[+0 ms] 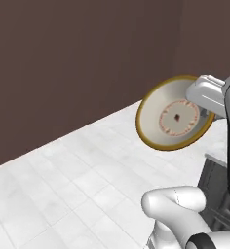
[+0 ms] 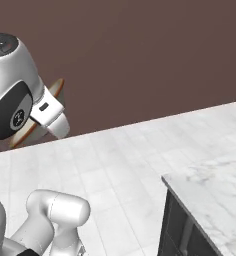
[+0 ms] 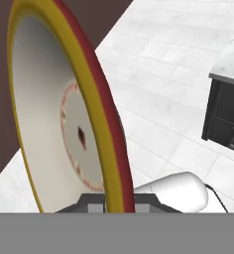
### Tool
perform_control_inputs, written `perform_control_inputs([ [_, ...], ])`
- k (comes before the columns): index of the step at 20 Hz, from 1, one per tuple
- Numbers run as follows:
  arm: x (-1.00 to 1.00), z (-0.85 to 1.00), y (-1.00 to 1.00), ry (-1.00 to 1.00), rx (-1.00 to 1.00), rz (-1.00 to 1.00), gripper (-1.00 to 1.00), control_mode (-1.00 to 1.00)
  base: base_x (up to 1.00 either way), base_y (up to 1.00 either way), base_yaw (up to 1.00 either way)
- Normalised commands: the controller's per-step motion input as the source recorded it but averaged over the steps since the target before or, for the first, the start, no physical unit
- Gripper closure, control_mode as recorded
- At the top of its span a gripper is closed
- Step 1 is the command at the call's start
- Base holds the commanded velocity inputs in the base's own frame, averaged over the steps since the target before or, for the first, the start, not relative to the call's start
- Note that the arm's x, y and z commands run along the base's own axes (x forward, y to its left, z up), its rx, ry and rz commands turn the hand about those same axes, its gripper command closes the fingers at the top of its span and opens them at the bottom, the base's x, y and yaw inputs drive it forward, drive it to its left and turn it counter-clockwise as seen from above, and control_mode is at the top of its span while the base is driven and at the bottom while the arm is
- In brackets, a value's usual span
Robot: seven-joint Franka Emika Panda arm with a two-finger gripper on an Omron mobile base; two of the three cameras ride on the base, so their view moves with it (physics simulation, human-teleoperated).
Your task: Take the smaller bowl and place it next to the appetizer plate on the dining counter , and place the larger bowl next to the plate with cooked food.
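Hand view: gripper [image 3: 118, 198] clamped on the larger bowl's [image 3: 49, 114] rim; fingertips cut off by the bottom edge.

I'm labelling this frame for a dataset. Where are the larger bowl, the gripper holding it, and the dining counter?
larger bowl [image 1: 158, 116]: left base view, on its cream inner wall.
gripper [image 3: 118, 204]: hand view, between the fingertips clamped on the bowl's rim.
dining counter [image 2: 215, 187]: right base view, on its bare marble top.
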Motion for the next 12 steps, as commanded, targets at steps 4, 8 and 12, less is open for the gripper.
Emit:
perform_control_inputs([
  [4, 0.00, 0.00, 0.00, 0.00, 0.00, 0.00, 1.00, 1.00, 1.00, 0.20, -0.45],
  [8, 0.00, 0.00, 0.00, 0.00, 0.00, 0.00, 1.00, 1.00, 1.00, 0.32, -0.47],
  [12, 0.00, 0.00, 0.00, 0.00, 0.00, 0.00, 1.00, 1.00, 1.00, 0.30, -0.53],
])
